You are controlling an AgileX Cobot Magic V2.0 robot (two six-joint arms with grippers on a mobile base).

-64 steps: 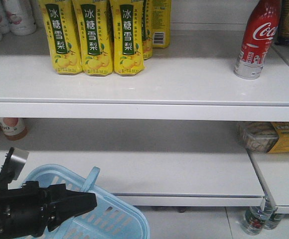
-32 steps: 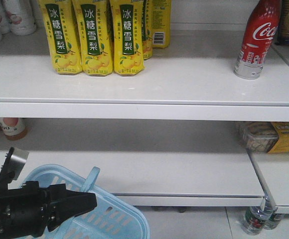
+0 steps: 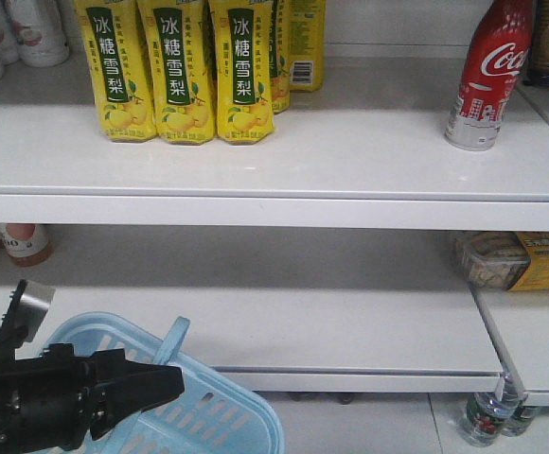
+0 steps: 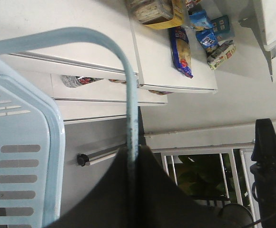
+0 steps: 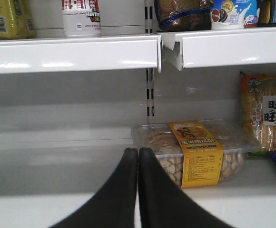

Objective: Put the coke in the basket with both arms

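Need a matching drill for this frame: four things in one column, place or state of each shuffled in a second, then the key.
Column 1
1. coke
2. basket
3. yellow drink packs
4. right end effector

Column 2
A. shut, nothing between its fingers
B. upright at the right end of the upper shelf
C. handle clamped in the left end effector
D. in a row on the left part of the upper shelf

Pairs: 1-B, 2-C, 3-D, 4-A

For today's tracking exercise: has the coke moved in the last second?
No. The coke stands where it did, near the right end of the upper shelf, equally far from the yellow drinks.
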